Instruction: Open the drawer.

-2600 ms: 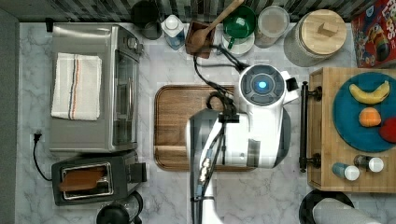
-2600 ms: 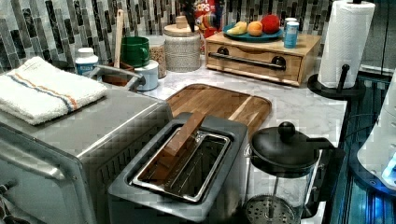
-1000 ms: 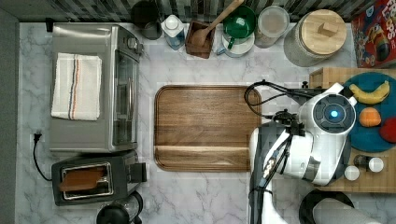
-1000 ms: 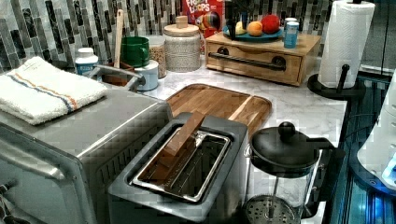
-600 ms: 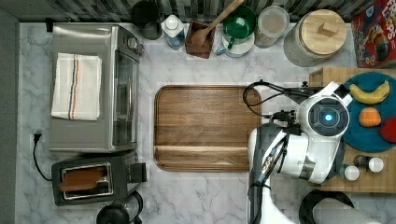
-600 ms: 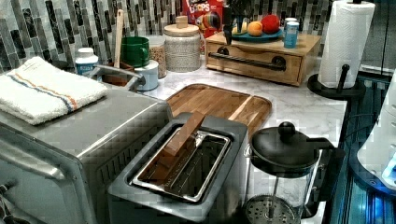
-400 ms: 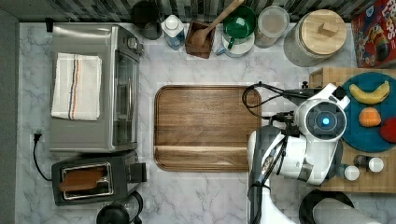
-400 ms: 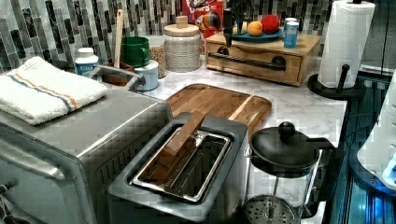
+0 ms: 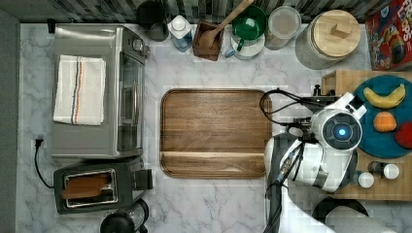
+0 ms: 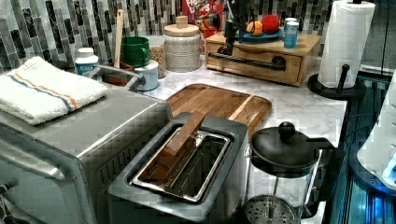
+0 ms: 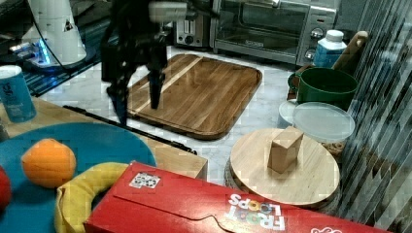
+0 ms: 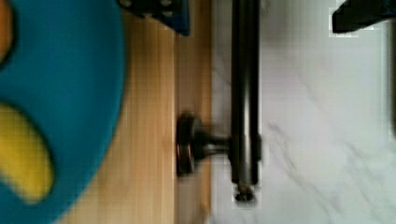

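The drawer [image 10: 261,65] is a light wooden box front with a long black bar handle [image 10: 247,60], and it looks shut. My gripper [image 10: 232,39] hangs over the handle's end at the left view's left. In the wrist view the handle [image 12: 245,93] and one black mount [image 12: 196,149] lie between my open fingertips [image 12: 359,16]. In the right view my gripper [image 11: 137,109] stands open just above the handle [image 11: 160,138]. My arm [image 9: 337,131] covers the handle in the top view, beside the drawer box [image 9: 340,80].
A blue plate [image 9: 388,141] with a banana and fruit, plus small jars, sits on the drawer box. A walnut tray [image 9: 216,133] lies at the top view's centre. A lidded jar [image 9: 333,39], cereal box [image 11: 218,208], paper towel roll [image 10: 345,42], toaster oven and toaster stand around.
My arm has swung from over the walnut tray across to the drawer box. Over the last second the gripper has come down over the handle's end.
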Robot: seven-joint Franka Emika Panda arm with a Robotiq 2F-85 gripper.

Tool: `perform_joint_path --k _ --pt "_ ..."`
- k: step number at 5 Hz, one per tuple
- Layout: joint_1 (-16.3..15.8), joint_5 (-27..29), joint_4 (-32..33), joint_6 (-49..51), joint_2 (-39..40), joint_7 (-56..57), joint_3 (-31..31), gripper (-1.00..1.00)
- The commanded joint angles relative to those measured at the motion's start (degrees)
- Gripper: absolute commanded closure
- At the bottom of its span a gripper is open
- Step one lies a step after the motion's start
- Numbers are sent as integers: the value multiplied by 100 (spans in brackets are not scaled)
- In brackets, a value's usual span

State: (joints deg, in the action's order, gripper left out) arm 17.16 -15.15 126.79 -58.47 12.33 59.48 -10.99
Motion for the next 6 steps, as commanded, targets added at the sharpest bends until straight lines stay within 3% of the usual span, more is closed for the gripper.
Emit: perform_joint_path --k 1,4,6 --pt "196 56 380 -526 256 316 50 -100" --pt "15 -80 422 -178 57 -386 218 -100" --pt "300 289 0 -155 467 474 417 -100"
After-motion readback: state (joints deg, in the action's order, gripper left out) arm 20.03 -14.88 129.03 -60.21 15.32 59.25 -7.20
